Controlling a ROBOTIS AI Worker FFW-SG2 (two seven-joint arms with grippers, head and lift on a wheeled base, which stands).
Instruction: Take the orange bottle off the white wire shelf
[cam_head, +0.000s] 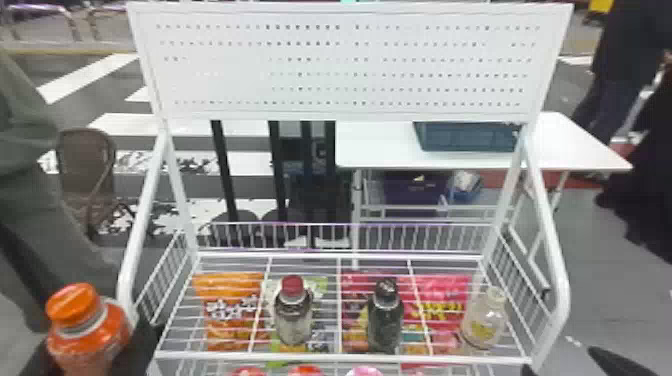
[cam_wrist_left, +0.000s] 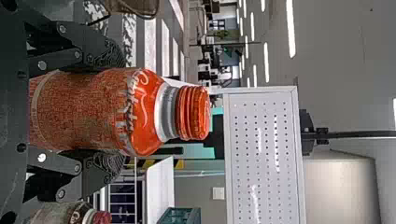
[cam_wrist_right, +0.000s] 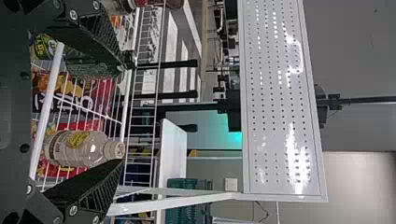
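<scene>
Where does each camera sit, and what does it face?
Head view: on the head, facing forward and down over the shelf; left gripper lower left.
Left wrist view: on that arm, facing past its fingers, shut on the orange bottle, toward the perforated panel.
Right wrist view: on the other arm, facing past the right gripper's open fingers toward that panel.
Head and left wrist views share the orange bottle.
</scene>
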